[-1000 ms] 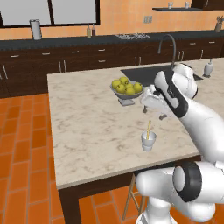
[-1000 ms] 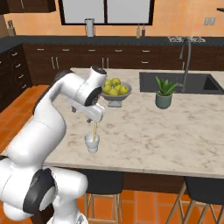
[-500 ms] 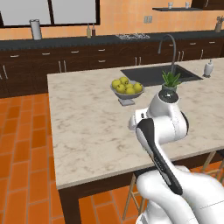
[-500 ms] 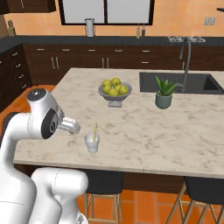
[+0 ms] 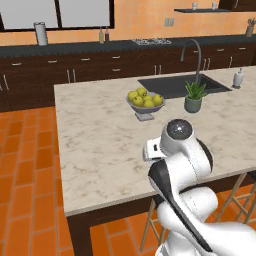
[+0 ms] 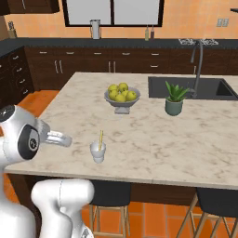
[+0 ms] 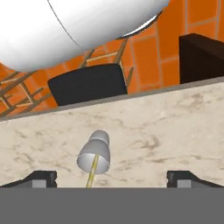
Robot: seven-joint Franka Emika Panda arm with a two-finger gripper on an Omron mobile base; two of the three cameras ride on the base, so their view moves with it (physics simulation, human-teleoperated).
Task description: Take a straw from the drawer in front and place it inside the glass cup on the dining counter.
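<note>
- The glass cup stands upright on the beige marble tabletop, near the front edge.
- The straw is inside the glass cup. It is thin and yellow, and its top sticks out above the rim, leaning a little.
- In the hand view the glass cup shows from above, and the straw runs out of its mouth toward the bottom of the picture.
- The claw is spread wide and holds nothing. Its two dark fingertips sit far apart at the bottom of the hand view, one on each side of the cup, and they do not touch it.
- The claw is above the cup and looks down at the tabletop and its front edge.
- Past that edge, the hand view shows a black stool seat and the orange tile floor.
- In the right base view the white arm is bent up at the left, just beside the front edge of the tabletop.
- In the left base view the white arm stands in front of the tabletop and hides the spot where the cup is.
- A grey bowl of yellow-green fruit sits further back on the tabletop, well apart from the cup.
- A small green plant pot stands to the right of the bowl, next to the dark sink with its curved tap.
</note>
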